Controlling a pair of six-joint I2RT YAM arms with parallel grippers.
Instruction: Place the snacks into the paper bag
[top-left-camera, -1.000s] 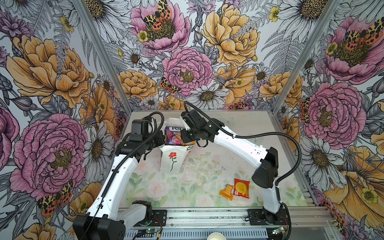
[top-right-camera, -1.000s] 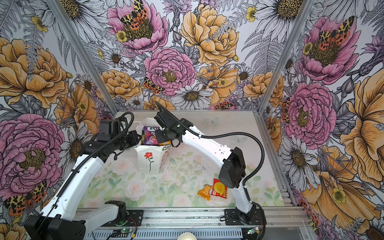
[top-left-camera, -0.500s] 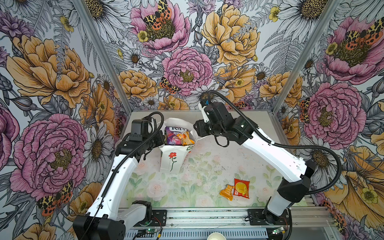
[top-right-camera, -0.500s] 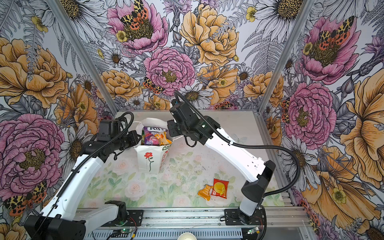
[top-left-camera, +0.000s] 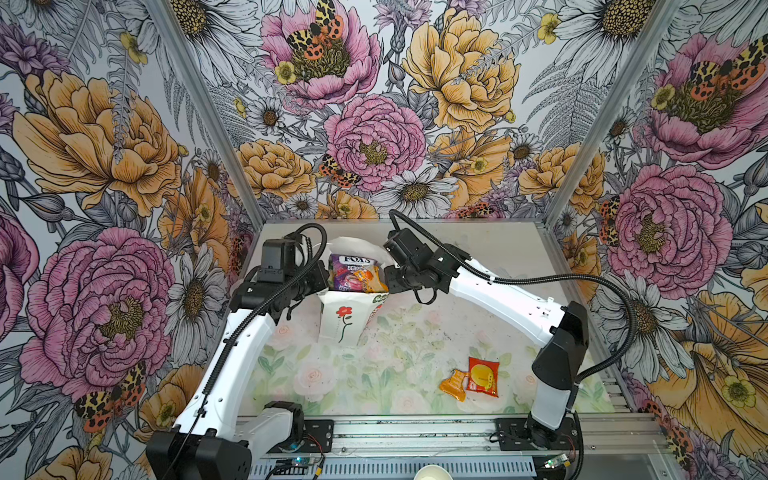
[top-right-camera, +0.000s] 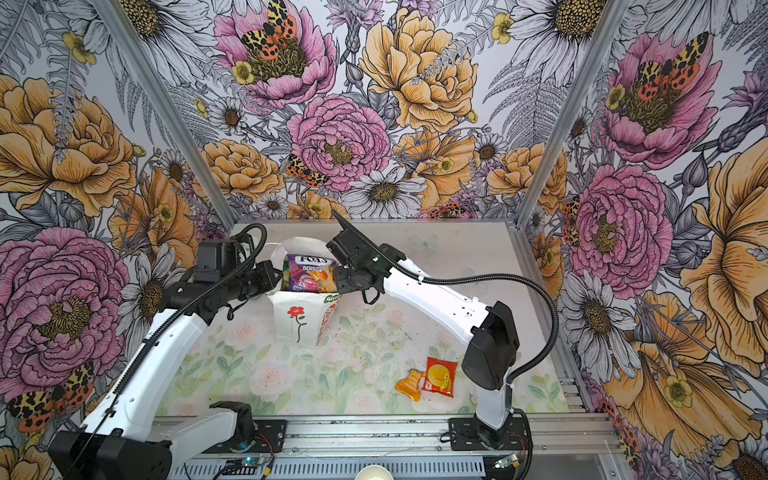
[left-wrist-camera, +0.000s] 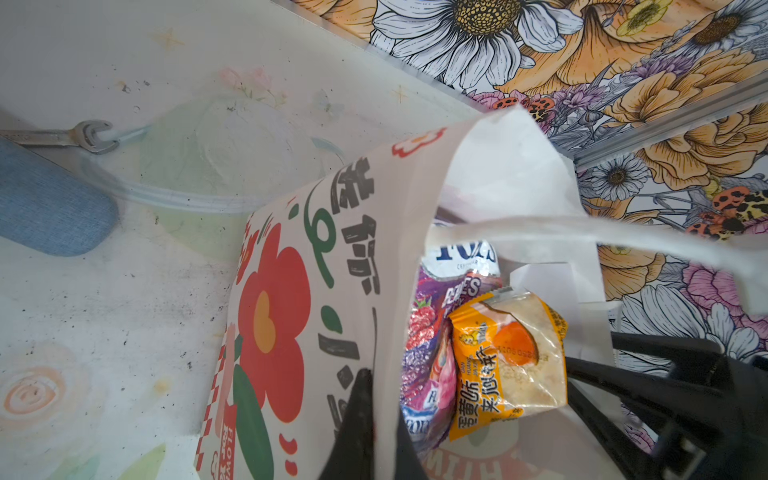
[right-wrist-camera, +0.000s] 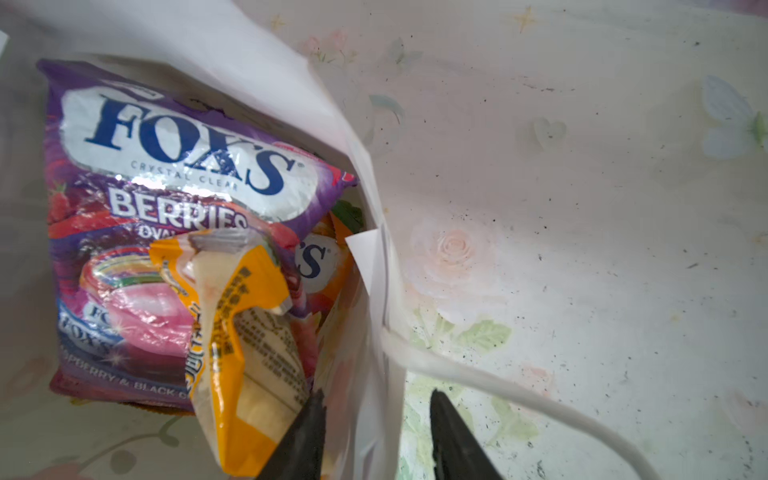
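Note:
The white paper bag (top-left-camera: 338, 328) (top-right-camera: 295, 320) with the red flower stands upright at the back left of the table. My left gripper (top-left-camera: 322, 278) (left-wrist-camera: 382, 374) is shut on its left wall. A purple snack packet (top-left-camera: 347, 270) (right-wrist-camera: 166, 174) and a small orange packet (top-left-camera: 370, 280) (right-wrist-camera: 241, 332) lie on top inside the bag. My right gripper (top-left-camera: 388, 282) (right-wrist-camera: 376, 399) is open and straddles the bag's right wall (right-wrist-camera: 365, 208), one finger inside against the orange packet, one outside. A red packet (top-left-camera: 483, 376) (top-right-camera: 439, 376) and an orange packet (top-left-camera: 454, 384) (top-right-camera: 409, 384) lie on the table at the front right.
The left wrist view shows a wrench (left-wrist-camera: 62, 137), a blue padded object (left-wrist-camera: 45, 208) and a clear plastic piece (left-wrist-camera: 208, 166) on the table beside the bag. Flowered walls close in three sides. An aluminium rail (top-left-camera: 415, 432) runs along the front edge.
The right gripper has opened and the small orange packet now lies in the bag. The right arm swung back and up, then came down to the bag's right rim. The left arm has not moved.

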